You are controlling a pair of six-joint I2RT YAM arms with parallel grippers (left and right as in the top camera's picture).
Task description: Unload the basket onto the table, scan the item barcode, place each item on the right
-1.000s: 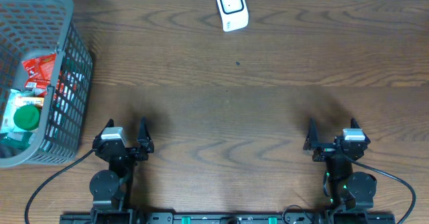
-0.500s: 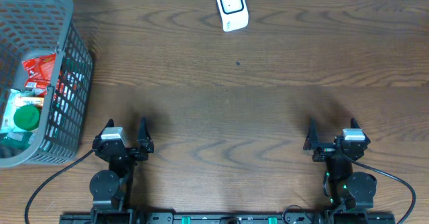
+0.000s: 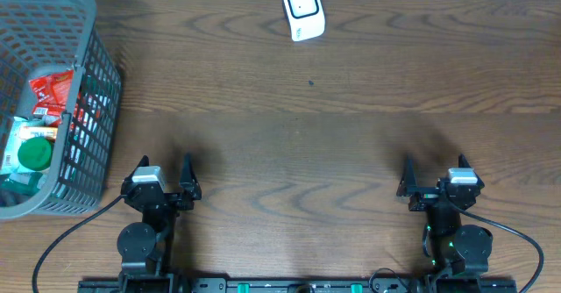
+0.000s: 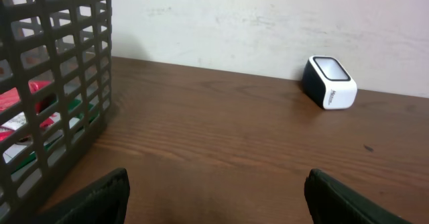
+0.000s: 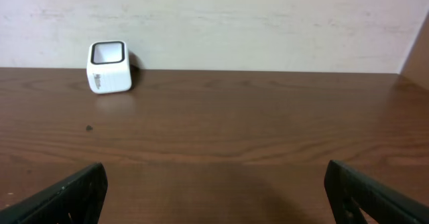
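Dark wooden tabletop, scanner at its back edge; the red packet lies in the basket far left, probably light and crinkly, best pinched by an edge. Left gripper and right gripper stand wide, empty

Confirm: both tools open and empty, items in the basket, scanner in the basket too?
No. The scanner is not in the basket; it stands on the table at the far edge, per the overhead view. The left tool and right tool are open and empty.
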